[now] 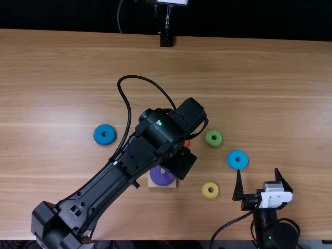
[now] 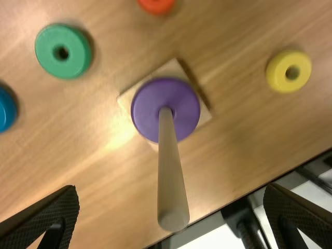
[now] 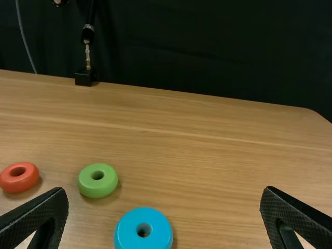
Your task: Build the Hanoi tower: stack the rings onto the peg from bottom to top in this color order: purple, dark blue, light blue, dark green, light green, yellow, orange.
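Right gripper [image 1: 258, 170] is gaping, empty; purple ring [image 2: 143, 112] is encircling the peg [image 2: 173, 192].
Left gripper [image 2: 170, 189] is hovering above, spread, empty; a low sideways swing risks tipping the base [image 2: 168, 69]; dark blue ring [image 1: 98, 136] is lying beyond.

Top view: light brown wooden table [image 1: 62, 67] spreading wide, grain running nine to three o'clock, dark cloth [image 1: 249, 21] hanging beyond far edge, ten to two, black foot [image 1: 166, 40] sitting at twelve, slim metal post [image 1: 168, 18] rising above, thin grey cable [image 1: 119, 15] curving at eleven
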